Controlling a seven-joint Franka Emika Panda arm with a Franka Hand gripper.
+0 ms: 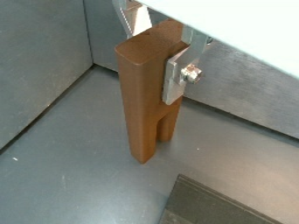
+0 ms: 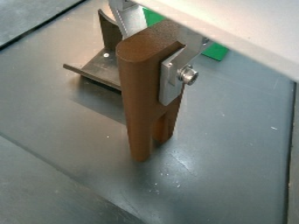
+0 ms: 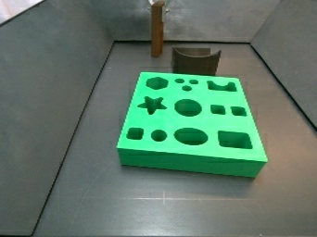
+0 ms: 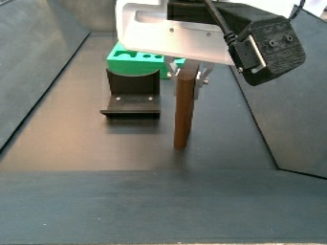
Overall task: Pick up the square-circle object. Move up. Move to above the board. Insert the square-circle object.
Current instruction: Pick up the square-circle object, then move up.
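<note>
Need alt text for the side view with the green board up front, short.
A bright green board with dark star, circle, square, oval and rectangle cut-outs lies on the grey floor in the foreground. Behind it stands the dark fixture, and beside that the slender brown square-circle object stands upright, its top held by the pincer at the frame's upper edge.

The square-circle object (image 4: 185, 110), a long brown wooden peg, stands upright, its top clamped in the gripper (image 2: 158, 54); the bright green board (image 3: 190, 121) with dark cut-outs lies flat, well apart.
</note>
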